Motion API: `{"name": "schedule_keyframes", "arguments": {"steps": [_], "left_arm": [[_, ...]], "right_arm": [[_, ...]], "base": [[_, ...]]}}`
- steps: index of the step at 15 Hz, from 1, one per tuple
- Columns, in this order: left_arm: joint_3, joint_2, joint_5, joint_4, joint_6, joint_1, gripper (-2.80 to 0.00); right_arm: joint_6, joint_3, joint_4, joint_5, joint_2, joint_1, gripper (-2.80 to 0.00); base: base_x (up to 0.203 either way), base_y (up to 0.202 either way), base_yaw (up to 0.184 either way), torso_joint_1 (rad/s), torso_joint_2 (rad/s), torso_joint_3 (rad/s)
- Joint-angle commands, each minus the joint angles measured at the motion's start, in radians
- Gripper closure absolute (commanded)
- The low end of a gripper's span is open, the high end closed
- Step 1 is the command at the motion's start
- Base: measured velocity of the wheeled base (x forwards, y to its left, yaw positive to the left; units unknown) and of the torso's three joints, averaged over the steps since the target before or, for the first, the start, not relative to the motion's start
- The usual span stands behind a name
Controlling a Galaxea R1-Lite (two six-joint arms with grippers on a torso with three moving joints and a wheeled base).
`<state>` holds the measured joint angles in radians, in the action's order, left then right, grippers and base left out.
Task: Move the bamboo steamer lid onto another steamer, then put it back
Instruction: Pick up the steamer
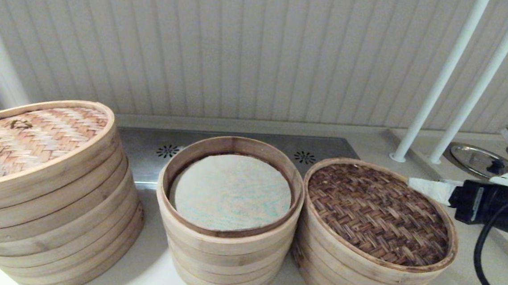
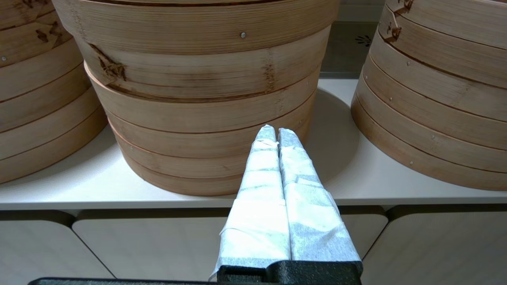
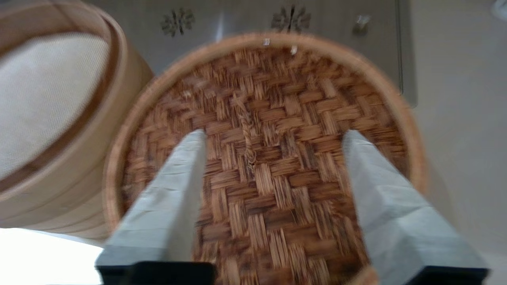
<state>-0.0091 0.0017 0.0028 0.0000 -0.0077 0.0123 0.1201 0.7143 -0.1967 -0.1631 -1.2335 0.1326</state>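
Your right gripper (image 3: 273, 138) stands wide open and holds nothing, its two paper-wrapped fingers (image 3: 170, 198) spread above the bamboo steamer lid (image 1: 378, 214). That lid is round, with a dark brown herringbone weave inside a pale bamboo band, and it sits on the right-hand stack (image 1: 352, 274) of bamboo tiers. Just beside it, the middle steamer (image 1: 224, 247) is uncovered, showing a flat, pale mesh liner (image 1: 231, 192) under a light tan rim. You have four stacks on the counter (image 1: 146, 273); the widest (image 1: 51, 226), on the left, wears a lighter tan woven lid (image 1: 26, 137). Your left gripper (image 2: 277, 134) hangs low before the counter edge, fingers pressed together, empty.
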Motion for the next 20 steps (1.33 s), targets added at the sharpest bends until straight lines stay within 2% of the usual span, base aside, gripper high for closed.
{"name": "schedule_keyframes", "arguments": {"steps": [1,5,7,20], "left_arm": [[0.0,0.0,0.0,0.0,-0.001,0.0,0.0],[0.0,0.0,0.0,0.0,0.0,0.0,0.0],[0.0,0.0,0.0,0.0,-0.001,0.0,0.0],[0.0,0.0,0.0,0.0,0.0,0.0,0.0]], "right_arm": [[-0.003,0.002,-0.02,0.034,-0.105,0.034,-2.8],[-0.044,-0.02,-0.201,0.145,-0.236,0.097,-2.8],[-0.048,-0.033,-0.239,0.198,-0.269,0.127,-2.8],[-0.066,-0.062,-0.256,0.214,-0.265,0.146,-2.8]], "base": [[0.0,0.0,0.0,0.0,0.0,0.0],[0.0,0.0,0.0,0.0,0.0,0.0],[0.0,0.0,0.0,0.0,0.0,0.0],[0.0,0.0,0.0,0.0,0.0,0.0]]}}
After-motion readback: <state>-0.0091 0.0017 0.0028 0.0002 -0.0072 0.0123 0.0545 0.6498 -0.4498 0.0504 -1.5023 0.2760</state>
